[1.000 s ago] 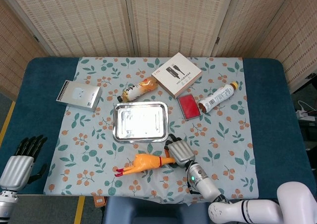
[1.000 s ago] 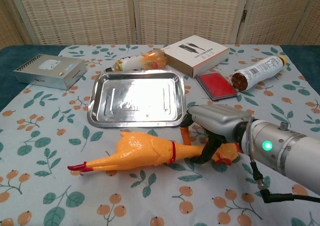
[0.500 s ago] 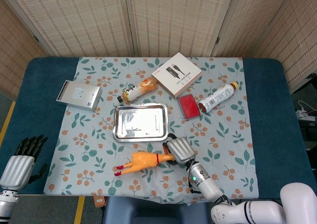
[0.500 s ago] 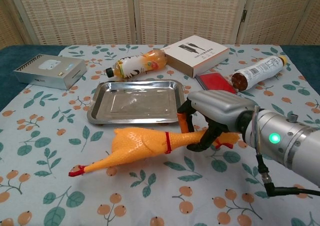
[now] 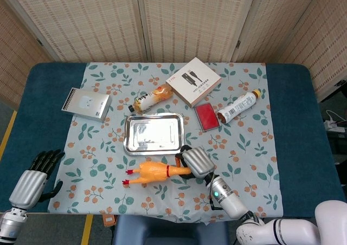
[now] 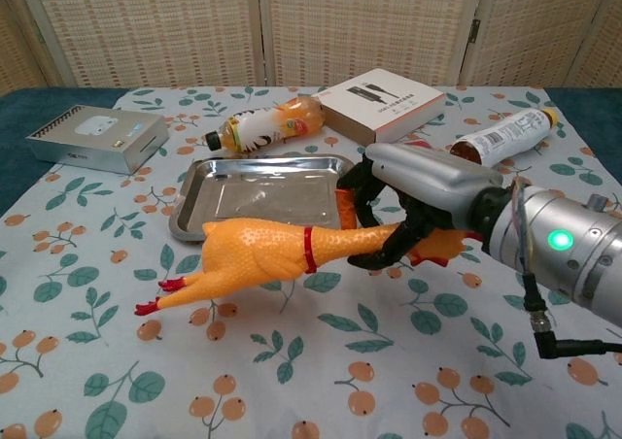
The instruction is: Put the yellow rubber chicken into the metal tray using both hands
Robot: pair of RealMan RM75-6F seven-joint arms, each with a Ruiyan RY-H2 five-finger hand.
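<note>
The yellow rubber chicken [image 5: 150, 172] [image 6: 255, 256] hangs above the cloth, its red feet pointing left and down. My right hand [image 5: 195, 162] [image 6: 420, 204] grips it by the neck, near the head end. The metal tray [image 5: 153, 134] [image 6: 255, 194] lies just beyond the chicken with nothing in it. My left hand [image 5: 37, 175] is far off at the table's front left corner, fingers apart and holding nothing; the chest view does not show it.
Behind the tray lie an orange juice bottle [image 5: 151, 97], a white box [image 5: 193, 81], a red pad [image 5: 206, 116] and a white bottle [image 5: 238, 106]. A grey box [image 5: 85, 104] sits at the left.
My right hand has lifted the chicken off the cloth and carried it slightly toward the tray. My left hand has shifted a little to the right in the head view.
</note>
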